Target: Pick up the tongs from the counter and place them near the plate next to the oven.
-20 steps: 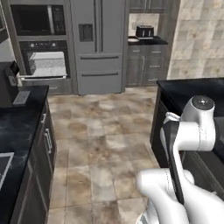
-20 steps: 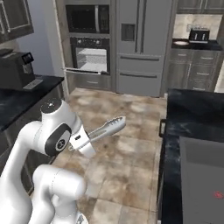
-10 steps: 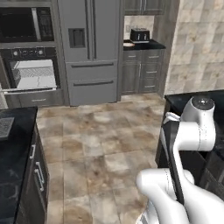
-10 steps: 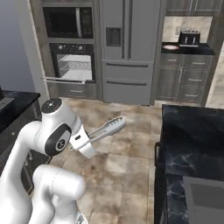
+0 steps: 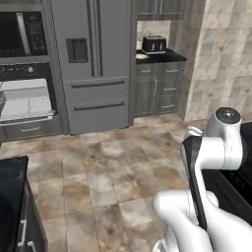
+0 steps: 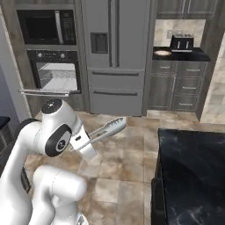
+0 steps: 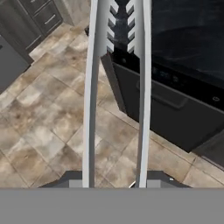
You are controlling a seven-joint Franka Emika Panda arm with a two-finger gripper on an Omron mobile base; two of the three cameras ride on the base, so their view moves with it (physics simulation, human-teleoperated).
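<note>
My gripper (image 6: 84,141) is shut on the tongs (image 6: 108,129), slim silvery metal, held in the air over the tiled floor and pointing up and to the right. In the hand view the tongs (image 7: 92,87) run up as two long arms from between my gripper (image 7: 114,179). The plate (image 6: 162,52) lies on the far black counter (image 6: 197,55) beside a black toaster (image 6: 182,42); the left base view shows the plate (image 5: 142,56) there too. The oven (image 6: 53,74) is set in tall cabinetry at the left, and appears in the left base view as the oven (image 5: 24,96).
A steel fridge (image 6: 116,52) stands between the oven and the far counter. A black-topped island (image 6: 193,171) fills the right foreground; its dark front (image 7: 166,105) is below the tongs' tips. Another black counter corner (image 5: 10,197) is low on the left. Tiled floor (image 5: 98,172) lies between.
The whole picture has shifted left and the far wall has come nearer, so the camera has moved with the base. The arm keeps its pose with the tongs held.
</note>
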